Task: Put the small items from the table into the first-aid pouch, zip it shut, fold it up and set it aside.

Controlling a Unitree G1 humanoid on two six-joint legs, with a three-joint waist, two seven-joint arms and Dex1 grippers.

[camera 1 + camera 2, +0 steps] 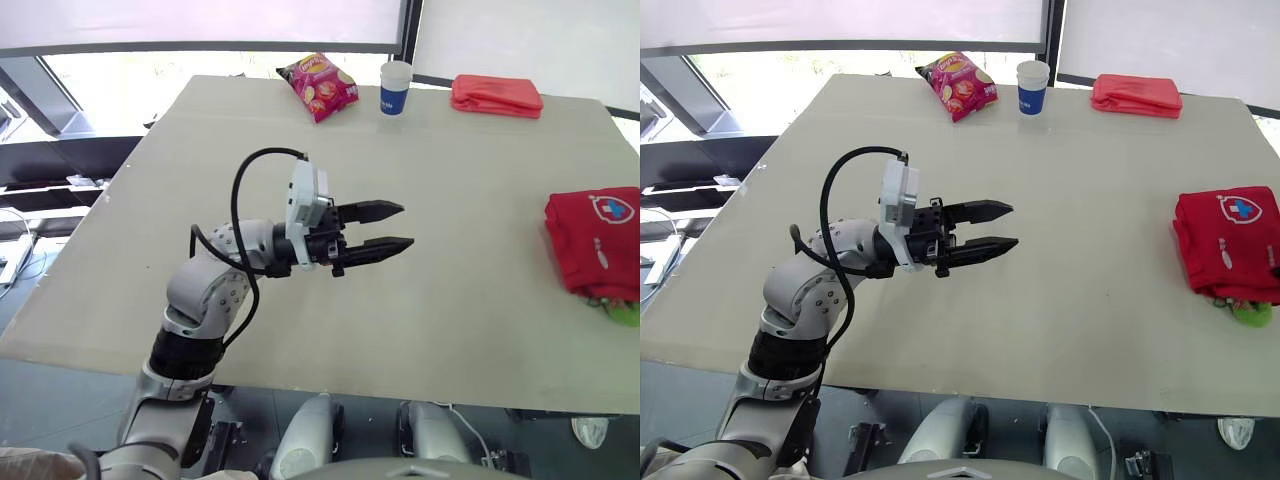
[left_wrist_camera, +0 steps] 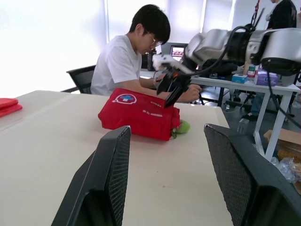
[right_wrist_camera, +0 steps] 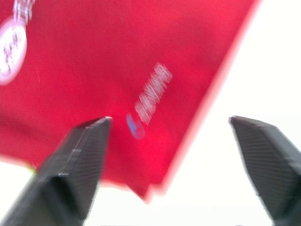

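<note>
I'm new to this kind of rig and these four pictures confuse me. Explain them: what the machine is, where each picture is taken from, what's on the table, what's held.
This is a humanoid robot with two arms, each ending in a two-fingered gripper. Two pictures come from its head, looking down on the table; the other two from cameras on its wrists. The left gripper hangs open above the table, empty. The right gripper is open above the red first-aid pouch, gripping nothing. A green item pokes out from under the pouch. At the far edge are a chip bag, a paper cup and a flat red packet. A person sits beyond the table.
</note>
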